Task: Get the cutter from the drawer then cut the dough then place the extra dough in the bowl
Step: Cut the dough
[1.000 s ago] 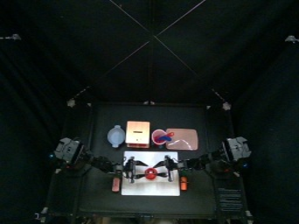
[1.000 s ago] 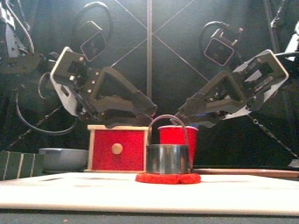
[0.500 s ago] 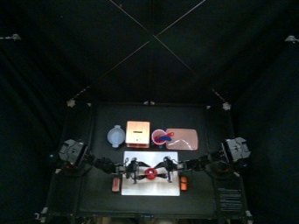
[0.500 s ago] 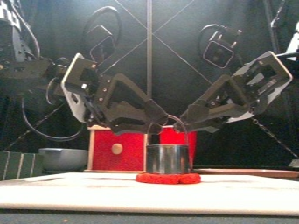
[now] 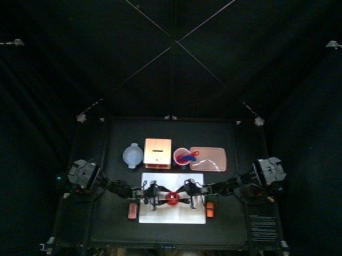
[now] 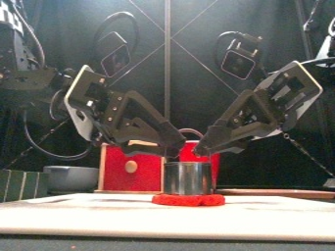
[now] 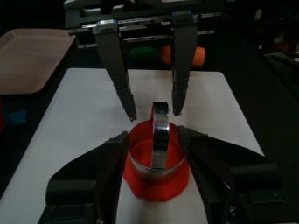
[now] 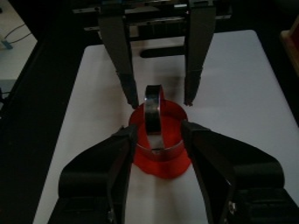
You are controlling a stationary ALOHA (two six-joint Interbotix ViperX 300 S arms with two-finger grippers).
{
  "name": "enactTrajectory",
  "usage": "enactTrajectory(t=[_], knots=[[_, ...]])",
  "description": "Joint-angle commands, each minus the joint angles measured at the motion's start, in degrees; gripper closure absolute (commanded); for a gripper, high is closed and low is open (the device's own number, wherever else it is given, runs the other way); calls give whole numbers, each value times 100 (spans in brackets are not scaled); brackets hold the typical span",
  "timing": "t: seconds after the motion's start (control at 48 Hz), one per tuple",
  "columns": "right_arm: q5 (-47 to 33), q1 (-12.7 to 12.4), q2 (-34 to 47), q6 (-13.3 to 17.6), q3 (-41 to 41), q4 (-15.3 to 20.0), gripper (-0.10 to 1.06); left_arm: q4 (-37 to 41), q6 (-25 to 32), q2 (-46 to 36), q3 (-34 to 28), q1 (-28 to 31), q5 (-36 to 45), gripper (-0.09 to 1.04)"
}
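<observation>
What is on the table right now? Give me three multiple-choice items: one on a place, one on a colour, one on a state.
1. Where does the cutter stand? A in the bowl; B on the dough; C in the cup.
2. What colour is the dough? A red; B green; C white.
3. How are the jaws of the left gripper and the right gripper? A both shut; B both open; C one shut on the cutter.
Key: 1 B, it stands on the dough on the board. 2 A, red in the front view. 3 B, each wrist view shows jaws spread beside the cutter.
</observation>
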Motion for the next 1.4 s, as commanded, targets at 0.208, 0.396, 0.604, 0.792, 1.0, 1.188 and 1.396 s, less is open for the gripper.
enactTrajectory(t=[0.208, 0.396, 0.604, 0.792, 1.0, 1.188, 1.396], knots=[[18, -18, -26, 9, -88, -88, 23, 35, 18, -70, 26, -9, 0, 28], [26, -18, 62, 18, -114, -70, 32, 53, 0, -53, 62, -53, 105, 35], [26, -44, 123, 26, -123, -44, 34, 53, 18, -53, -18, -70, 378, 35], [26, -53, -44, 18, -114, -53, 34, 70, 26, -53, -141, -70, 527, 35], [149, -132, -132, 18, -132, -53, 34, 79, 26, 53, -272, -114, 729, 36], [264, -149, -9, 35, -193, -44, 35, 44, 0, 123, -220, -158, 817, 36], [272, -149, 281, 35, -316, 53, 35, -281, 0, 79, 0, -193, 861, 37]])
